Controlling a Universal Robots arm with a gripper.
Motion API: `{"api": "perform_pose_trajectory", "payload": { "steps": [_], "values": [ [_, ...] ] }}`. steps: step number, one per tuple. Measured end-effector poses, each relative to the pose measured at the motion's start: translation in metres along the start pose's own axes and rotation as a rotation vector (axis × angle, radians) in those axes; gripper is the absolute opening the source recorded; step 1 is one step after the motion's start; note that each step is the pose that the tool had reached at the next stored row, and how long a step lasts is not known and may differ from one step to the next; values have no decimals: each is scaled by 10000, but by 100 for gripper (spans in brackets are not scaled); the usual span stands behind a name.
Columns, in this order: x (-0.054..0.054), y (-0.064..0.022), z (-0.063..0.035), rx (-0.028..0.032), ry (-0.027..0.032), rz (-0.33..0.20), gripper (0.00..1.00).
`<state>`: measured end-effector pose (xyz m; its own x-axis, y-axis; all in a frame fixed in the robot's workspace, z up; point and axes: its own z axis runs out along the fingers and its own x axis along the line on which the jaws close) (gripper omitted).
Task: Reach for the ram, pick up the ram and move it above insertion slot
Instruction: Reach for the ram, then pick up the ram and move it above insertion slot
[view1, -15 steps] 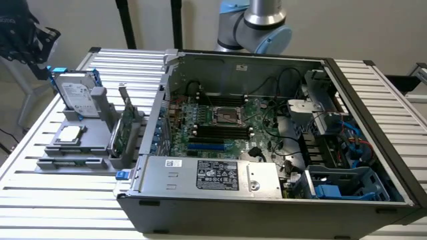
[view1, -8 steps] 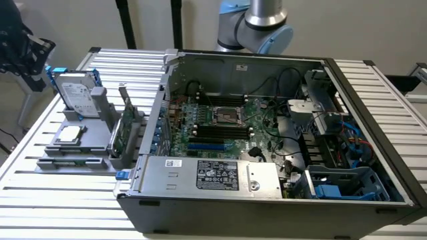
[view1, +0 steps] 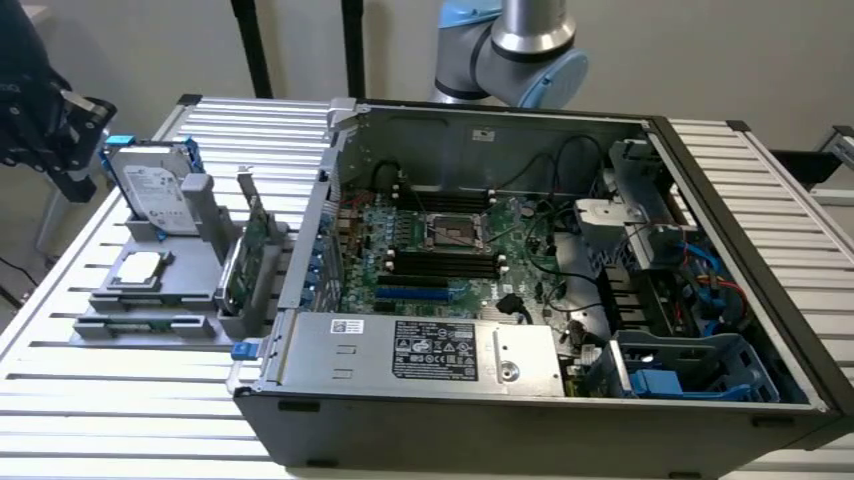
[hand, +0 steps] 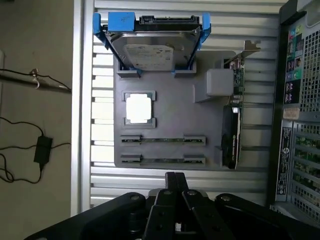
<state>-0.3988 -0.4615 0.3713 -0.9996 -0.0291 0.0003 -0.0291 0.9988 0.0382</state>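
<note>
Gripper (hand: 175, 176): fingers were pressed together with nothing between them. It hung above the near edge of the fixture, clear of every part.
Ram (hand: 162, 160): stood on edge in its holder on the grey fixture (hand: 170, 120), untouched. It was the stick nearest the fingertips.
Second stick (hand: 162, 140): stood parallel and just beside the ram, between it and the processor (hand: 138, 108).
Fixture position: stood on the slatted table (view1: 80, 400), at the exterior view's 9 o'clock from the computer case (view1: 561, 430). In that view the stick holders sat at the fixture's 6 o'clock and the hard drive (view1: 150, 190) at its 12 o'clock.
Expansion card (view1: 240, 265): stood on edge at the fixture's 3 o'clock, between fixture and case.
Insertion slot (view1: 441, 262): dark memory slots near the middle of the motherboard appeared unoccupied, and were well apart from the ram.
Progress: judged early in the reach.
Outstanding: contact, grasp, lift and carry to the slot were not yet done.
</note>
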Motion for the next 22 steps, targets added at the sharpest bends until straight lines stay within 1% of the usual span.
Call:
{"api": "perform_pose_trajectory", "payload": {
  "steps": [22],
  "values": [
    [-2,-3,66,2,153,-3952,11]
  ]
}}
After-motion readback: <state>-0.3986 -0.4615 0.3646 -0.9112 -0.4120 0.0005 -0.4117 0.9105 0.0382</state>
